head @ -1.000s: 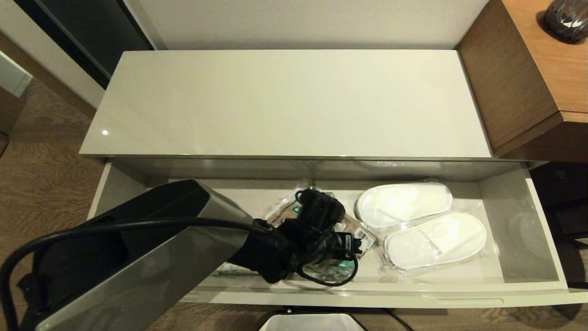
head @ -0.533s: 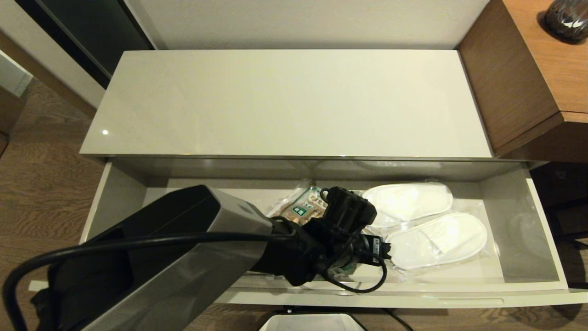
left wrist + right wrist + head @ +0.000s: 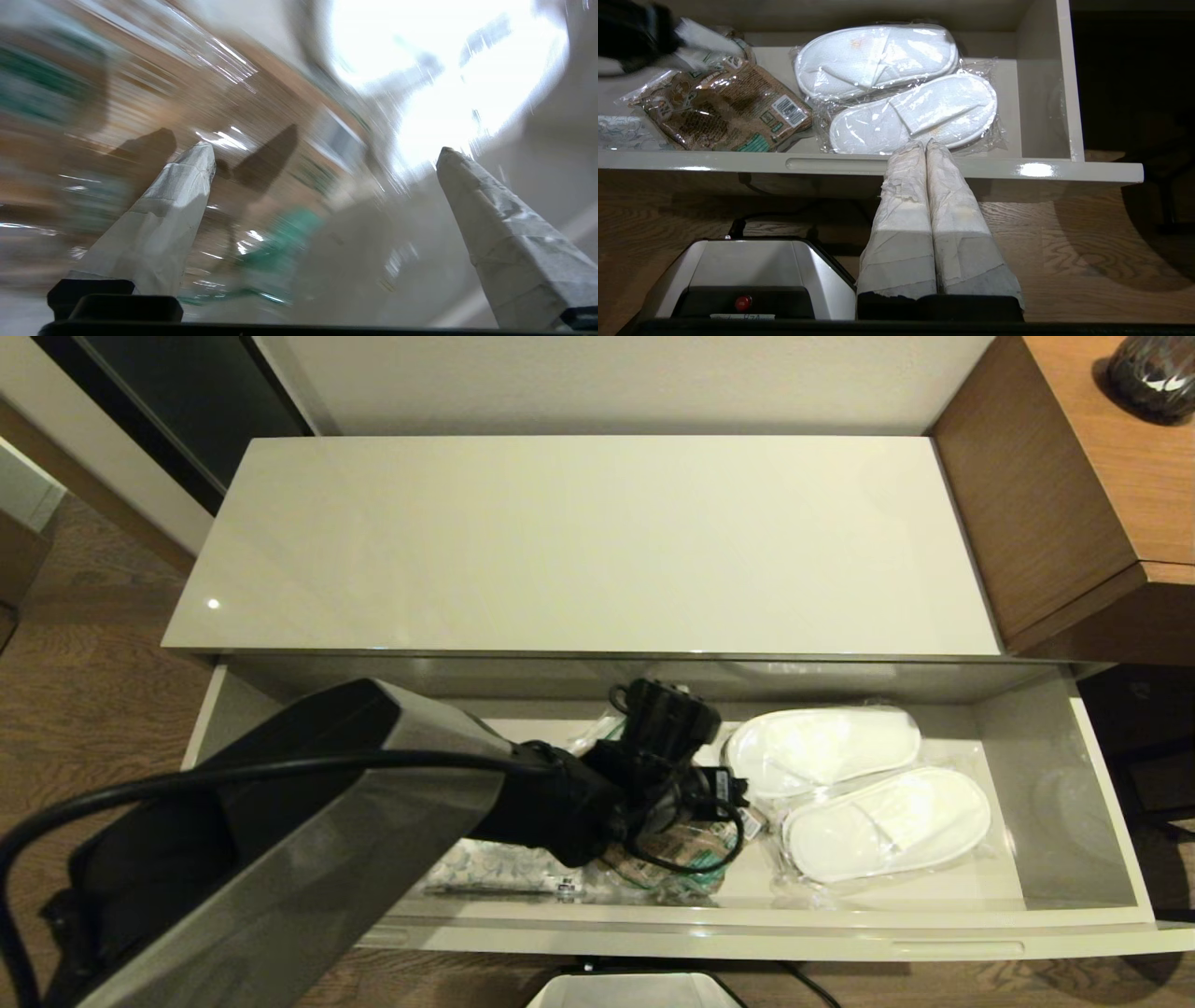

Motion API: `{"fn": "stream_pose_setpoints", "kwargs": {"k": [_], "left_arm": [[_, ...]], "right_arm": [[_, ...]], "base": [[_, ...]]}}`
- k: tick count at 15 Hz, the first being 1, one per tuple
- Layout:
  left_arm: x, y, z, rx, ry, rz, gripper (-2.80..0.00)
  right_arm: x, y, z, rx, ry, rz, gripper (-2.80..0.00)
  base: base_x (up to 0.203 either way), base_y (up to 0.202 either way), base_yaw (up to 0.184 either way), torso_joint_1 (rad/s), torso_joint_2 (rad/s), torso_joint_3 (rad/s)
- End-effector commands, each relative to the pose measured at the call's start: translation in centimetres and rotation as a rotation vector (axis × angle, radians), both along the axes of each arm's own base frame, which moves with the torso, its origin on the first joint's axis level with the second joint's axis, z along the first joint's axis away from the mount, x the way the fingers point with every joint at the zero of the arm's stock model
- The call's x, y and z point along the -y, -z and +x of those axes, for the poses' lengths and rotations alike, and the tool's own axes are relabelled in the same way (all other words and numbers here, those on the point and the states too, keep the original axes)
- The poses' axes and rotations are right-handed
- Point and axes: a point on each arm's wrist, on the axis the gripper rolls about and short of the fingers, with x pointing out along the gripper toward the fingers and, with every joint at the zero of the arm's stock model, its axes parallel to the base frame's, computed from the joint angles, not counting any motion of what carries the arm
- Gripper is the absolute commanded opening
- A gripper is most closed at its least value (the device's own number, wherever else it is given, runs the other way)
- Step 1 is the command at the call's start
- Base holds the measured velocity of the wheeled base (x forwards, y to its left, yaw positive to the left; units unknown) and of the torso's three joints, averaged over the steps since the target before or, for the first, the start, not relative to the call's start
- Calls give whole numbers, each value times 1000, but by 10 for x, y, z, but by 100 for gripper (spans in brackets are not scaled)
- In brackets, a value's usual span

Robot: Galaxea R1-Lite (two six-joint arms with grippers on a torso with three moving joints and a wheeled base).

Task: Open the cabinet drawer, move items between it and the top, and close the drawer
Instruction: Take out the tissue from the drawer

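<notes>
Slippers [image 3: 896,88] lie wrapped; wrist view alone shows left gripper [image 3: 322,151] spread, apparently over brown packet [image 3: 724,112].

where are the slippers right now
In the head view the slippers lie in the right half of the open cabinet drawer, beside the brown-and-green packet.

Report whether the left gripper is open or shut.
Open: the left gripper has its fingers spread wide apart above the brown-and-green packet.
</notes>
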Motion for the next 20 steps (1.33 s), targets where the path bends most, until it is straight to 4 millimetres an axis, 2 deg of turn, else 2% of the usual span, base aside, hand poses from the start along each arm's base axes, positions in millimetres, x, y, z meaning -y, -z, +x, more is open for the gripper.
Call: {"fn": "stream_pose_setpoints", "kwargs": {"k": [1,3,7,9,11,13,15,20], "left_arm": [[-52,-42,25,53,-144,-35,0],[-109,-66,37,64,-277,-33,0],[-188,-44,13,-54,-435,68,0],[-227,-41,8,-83,-549,85,0],[-242,-39,-2,-96,-609,146,0],[-258,-20,-18,-166,-656,220,0],[-273,-5,-17,-218,-708,252,0],[-278,37,-6,-321,-777,342,0]], "right_arm": [[0,0,0,-2,1,0,-280],[0,0,0,-2,1,0,-280],[0,0,0,-2,1,0,-280],[0,0,0,-2,1,0,-280],[0,0,0,-2,1,0,-280],[0,0,0,-2,1,0,-280],[0,0,0,-2,1,0,-280],[0,0,0,-2,1,0,-280]], "base": [[0,0,0,0,0,0],[0,0,0,0,0,0],[0,0,0,0,0,0],[0,0,0,0,0,0],[0,0,0,0,0,0],[0,0,0,0,0,0],[0,0,0,0,0,0],[0,0,0,0,0,0]]}}
